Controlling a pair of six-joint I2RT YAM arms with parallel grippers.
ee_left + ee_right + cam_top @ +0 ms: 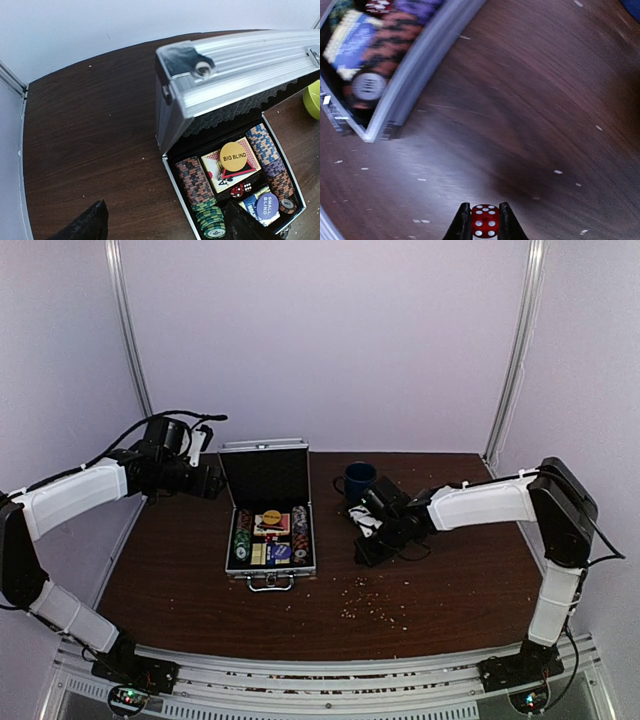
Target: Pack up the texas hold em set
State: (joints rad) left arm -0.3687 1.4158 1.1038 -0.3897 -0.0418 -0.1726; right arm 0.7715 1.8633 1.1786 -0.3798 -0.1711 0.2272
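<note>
The silver briefcase (237, 540) lies open in the middle of the table, its lid (265, 473) upright. Inside the case are rows of poker chips (200, 186), a red card box (214, 170) under a yellow BIG BLIND disc (233, 156) and the red triangle (240, 173), red dice (240, 189), and a blue card box (250, 202). My left gripper (214, 480) is open and empty, just left of the lid. My right gripper (485, 221) is shut on a red die (485, 219), above the table to the right of the case (415, 65).
A dark blue mug (356, 479) stands behind my right gripper. A yellow-green bowl (313, 100) shows past the lid in the left wrist view. Small pale crumbs (375, 605) lie scattered on the brown table (440, 590) in front of the case.
</note>
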